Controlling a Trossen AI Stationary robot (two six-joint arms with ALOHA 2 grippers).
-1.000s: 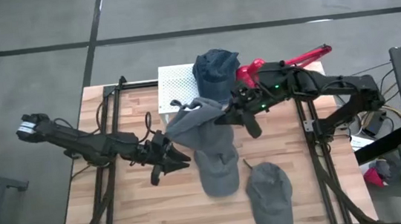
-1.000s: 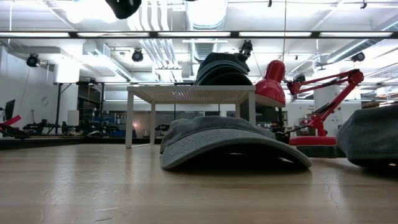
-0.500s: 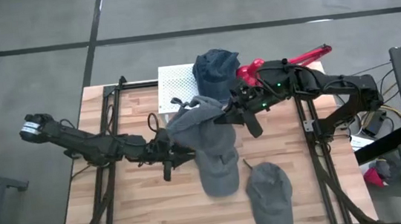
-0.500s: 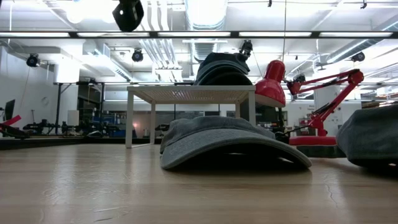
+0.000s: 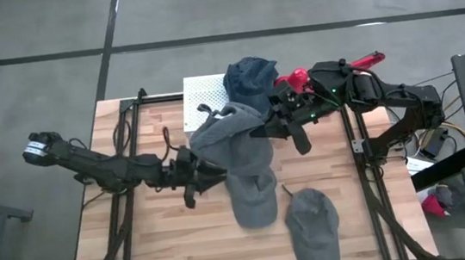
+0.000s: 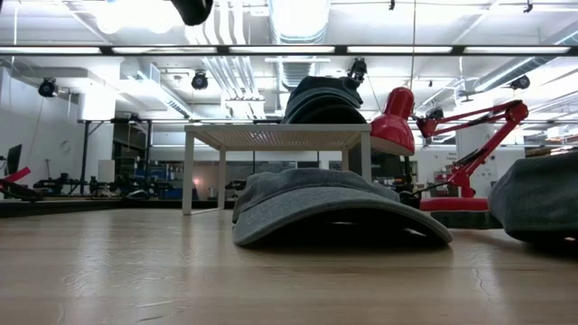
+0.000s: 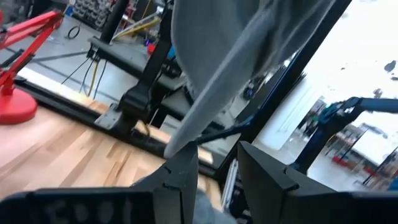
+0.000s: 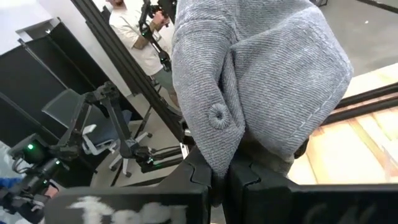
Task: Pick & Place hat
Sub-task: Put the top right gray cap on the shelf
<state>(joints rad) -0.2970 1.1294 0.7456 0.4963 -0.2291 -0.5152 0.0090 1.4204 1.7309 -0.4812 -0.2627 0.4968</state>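
A grey hat (image 5: 231, 134) hangs in the air over the table's middle, with my right gripper (image 5: 256, 132) shut on it from the right. My left gripper (image 5: 217, 177) stands open just below the hat's near-left edge. In the left wrist view the hat's lower tip (image 7: 177, 146) comes down beside one finger (image 7: 185, 171); I cannot tell whether they touch. Under the lifted hat a second grey hat (image 5: 253, 199) lies flat on the table (image 5: 159, 250), and a third (image 5: 312, 223) lies nearer the front. A blue hat (image 5: 250, 76) sits on the white stand (image 5: 203, 94). My right gripper (image 8: 224, 165) pinches a fold of the grey hat's crown (image 8: 219, 146), just below a stitched eyelet (image 8: 217, 117), between its two fingers. The fingers come in nearly level from the table's right. The hat is lifted clear of the table and bulges beyond the fingertips.
A red desk lamp (image 5: 330, 72) stands at the far right beside the stand. In the low view the hat on the table (image 6: 334, 206) lies in front of the stand (image 6: 275, 135). A person (image 8: 134, 28) stands beyond the table. Bare wood lies at the near left.
My left gripper has gone toward the table's right, in under the lifted hat's near-left edge, and has tipped its fingers upward. My right gripper has risen a little with the grey hat, which hangs higher and nearer the white stand.
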